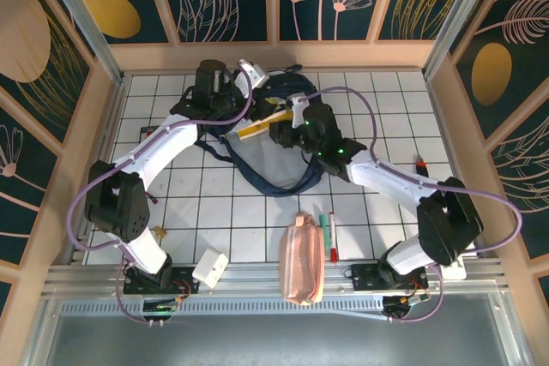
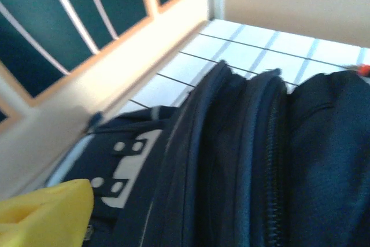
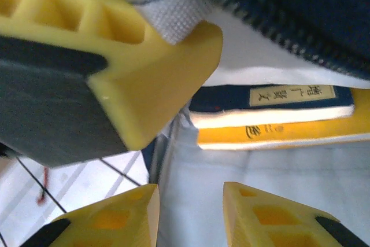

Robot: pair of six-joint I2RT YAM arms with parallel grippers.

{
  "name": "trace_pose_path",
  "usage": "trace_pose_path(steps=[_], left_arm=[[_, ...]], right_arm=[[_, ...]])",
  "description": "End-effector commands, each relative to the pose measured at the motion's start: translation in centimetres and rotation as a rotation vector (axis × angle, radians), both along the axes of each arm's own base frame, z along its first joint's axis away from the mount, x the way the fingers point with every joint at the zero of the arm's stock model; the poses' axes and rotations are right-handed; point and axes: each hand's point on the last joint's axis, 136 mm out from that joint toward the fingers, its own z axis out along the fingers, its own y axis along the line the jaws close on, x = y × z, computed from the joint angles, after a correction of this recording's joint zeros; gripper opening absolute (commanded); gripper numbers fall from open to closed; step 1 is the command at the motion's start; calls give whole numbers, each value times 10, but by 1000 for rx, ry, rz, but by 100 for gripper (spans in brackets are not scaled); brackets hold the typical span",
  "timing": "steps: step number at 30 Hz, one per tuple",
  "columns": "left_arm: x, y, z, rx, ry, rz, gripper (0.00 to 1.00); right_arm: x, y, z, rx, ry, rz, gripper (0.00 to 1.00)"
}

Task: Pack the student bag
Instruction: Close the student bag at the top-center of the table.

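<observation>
The student bag lies at the far middle of the worktop, its mouth open toward the right tool. That tool hangs spread and empty just before it, with books inside beyond. The left tool is open and does not pinch the rim.

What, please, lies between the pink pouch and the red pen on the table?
A green pen lies there, close beside the pink pouch, with the red pen on its other side; the top view shows it.

Books across the student bag mouth
</observation>
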Motion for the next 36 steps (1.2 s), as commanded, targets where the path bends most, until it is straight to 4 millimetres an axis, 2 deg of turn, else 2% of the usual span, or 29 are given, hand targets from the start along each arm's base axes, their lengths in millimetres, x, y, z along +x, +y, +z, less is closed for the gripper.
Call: trace_pose_path(steps=[1,4,5,8,12,15,16,18,20,21,23,25,27,29,30,31,33,36], left_arm=[[-31,3,33,-85,65,-105,87],[-26,36,45,-227,199,25,85],[-25,46,49,-273,243,71,88],[-30,66,46,-318,375,173,93],[-38,89,20,-375,583,336,96],[-37,111,-10,-425,685,492,92],[-35,121,-22,-441,714,573,88],[-33,134,-42,-445,759,678,83],[-29,143,-61,-448,802,751,80],[-26,147,-68,-444,817,779,80],[-19,162,-90,-419,868,898,78],[-15,176,-108,-383,897,982,76],[-15,183,-123,-357,894,992,63],[-16,193,-135,-343,885,1011,36],[-18,199,-141,-338,877,1034,28],[-19,207,-146,-336,865,1064,26],[-24,210,-158,-336,866,1066,27],[-36,196,-179,-330,947,987,34]], right_arm=[[-19,-25,-45,-225,-8,83,36],[-9,-60,-43,-190,25,-2,37],[-6,-69,-44,-174,41,-19,37],[3,-86,-44,-155,53,-67,37],[19,-99,-36,-180,40,-140,39],[31,-110,-29,-176,48,-168,39],[32,-109,-23,-170,34,-153,39],[29,-100,-11,-156,-2,-94,39],[21,-83,3,-147,-38,-20,41],[15,-72,7,-161,-65,21,42],[-11,-35,7,-242,-157,159,45],[-29,-11,11,-285,-209,231,47],[-40,0,20,-252,-214,287,47],[-55,11,27,-249,-282,422,47],[-62,15,29,-260,-322,490,50],[-64,18,27,-276,-352,529,58],[-45,27,24,-295,-368,498,63],[3,53,22,-228,-197,301,58]])
